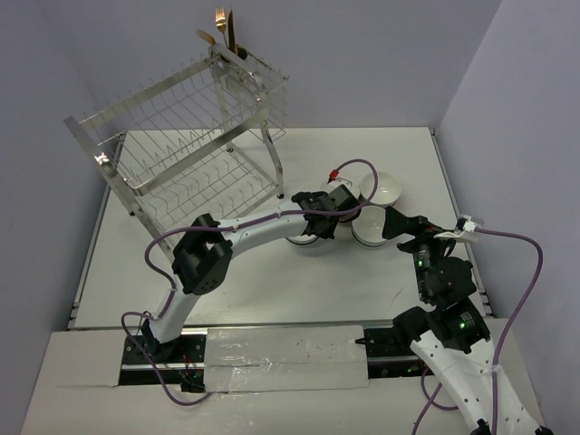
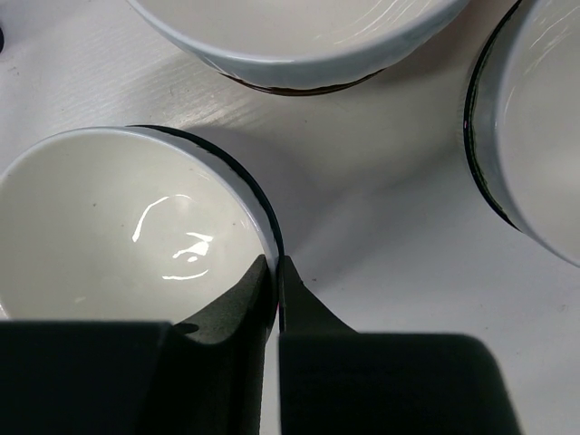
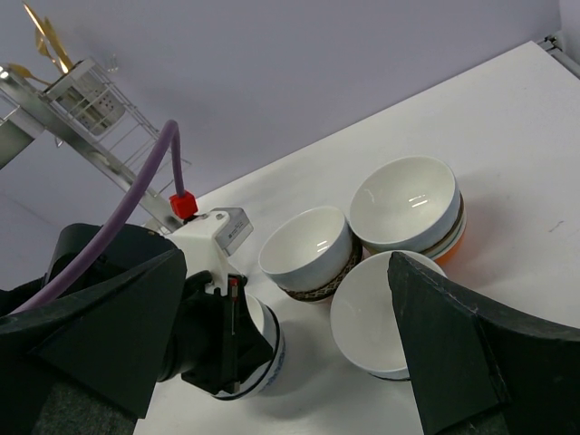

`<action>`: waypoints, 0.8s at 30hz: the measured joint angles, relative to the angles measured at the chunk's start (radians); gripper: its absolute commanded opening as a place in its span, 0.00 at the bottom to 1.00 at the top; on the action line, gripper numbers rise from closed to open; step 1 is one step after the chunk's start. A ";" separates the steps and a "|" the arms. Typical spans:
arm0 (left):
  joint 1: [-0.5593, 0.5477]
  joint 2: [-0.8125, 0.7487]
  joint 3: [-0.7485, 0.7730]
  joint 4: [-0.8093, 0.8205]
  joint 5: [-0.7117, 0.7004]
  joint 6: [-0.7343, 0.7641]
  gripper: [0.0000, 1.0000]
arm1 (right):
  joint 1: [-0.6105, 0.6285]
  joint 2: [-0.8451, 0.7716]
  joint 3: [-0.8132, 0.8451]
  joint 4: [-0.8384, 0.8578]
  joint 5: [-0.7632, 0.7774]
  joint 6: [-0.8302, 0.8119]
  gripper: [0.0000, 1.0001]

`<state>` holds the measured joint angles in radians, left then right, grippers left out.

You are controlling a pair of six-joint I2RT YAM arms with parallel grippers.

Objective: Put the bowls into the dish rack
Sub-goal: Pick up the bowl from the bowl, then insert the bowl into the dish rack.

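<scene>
White tabletop, lavender walls. Far left, dish rack: silver wire, two tiers, gold cutlery upright in the corner cup. Right of centre, close to it, a cluster: glossy white bowl, dark-banded outside, rim pinched tight by left gripper; brown-patterned bowl just beside; plain white bowl; stacked bowls, orange lowest. Right gripper spread wide nearby, holding nothing.

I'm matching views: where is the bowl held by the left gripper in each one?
Top external: bowl at centre, under the left gripper.
Left wrist: lower left, rim pinched by the gripper.
Right wrist: bottom, left of centre.
Shared landmark: the left gripper on its rim.
</scene>
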<state>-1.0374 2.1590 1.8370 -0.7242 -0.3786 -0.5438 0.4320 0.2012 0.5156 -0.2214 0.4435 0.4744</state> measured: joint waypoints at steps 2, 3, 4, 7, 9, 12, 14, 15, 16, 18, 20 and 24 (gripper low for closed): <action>0.000 -0.004 0.000 -0.002 0.000 0.000 0.00 | 0.000 0.000 0.000 0.000 0.000 0.000 1.00; 0.000 -0.007 0.000 -0.002 0.000 0.000 0.00 | 0.000 0.000 0.000 0.000 0.000 0.000 1.00; 0.000 -0.016 0.000 -0.005 0.000 -0.001 0.00 | 0.000 0.000 0.000 0.000 0.000 0.000 1.00; 0.000 -0.056 -0.005 -0.013 0.000 0.000 0.00 | 0.000 0.000 0.000 0.000 0.000 0.000 1.00; 0.000 -0.108 -0.016 -0.002 -0.001 0.001 0.00 | 0.000 0.000 0.000 0.000 0.000 0.000 0.99; 0.001 -0.211 -0.043 0.026 -0.008 0.006 0.00 | 0.000 -0.002 0.000 0.000 0.000 0.000 0.99; 0.002 -0.299 -0.084 0.078 -0.017 0.009 0.00 | 0.000 -0.006 0.000 0.000 -0.001 -0.001 0.99; 0.002 -0.348 -0.116 0.111 -0.023 0.010 0.00 | 0.000 -0.008 0.000 0.000 -0.001 -0.001 0.99; 0.003 -0.406 -0.163 0.157 -0.029 0.010 0.00 | 0.000 -0.010 0.000 0.000 -0.003 -0.001 0.99; 0.009 -0.513 -0.271 0.249 -0.038 0.009 0.00 | 0.000 -0.013 0.000 0.000 -0.008 -0.001 0.99; 0.024 -0.626 -0.405 0.349 -0.039 0.007 0.00 | 0.000 -0.017 0.000 0.001 -0.013 -0.002 1.00; 0.079 -0.798 -0.692 0.578 -0.038 -0.006 0.00 | 0.000 -0.021 0.000 0.003 -0.025 -0.004 1.00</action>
<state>-0.9588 1.3609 1.1450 -0.1463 -0.4168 -0.5495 0.4324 0.1806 0.5152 -0.2180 0.4187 0.4702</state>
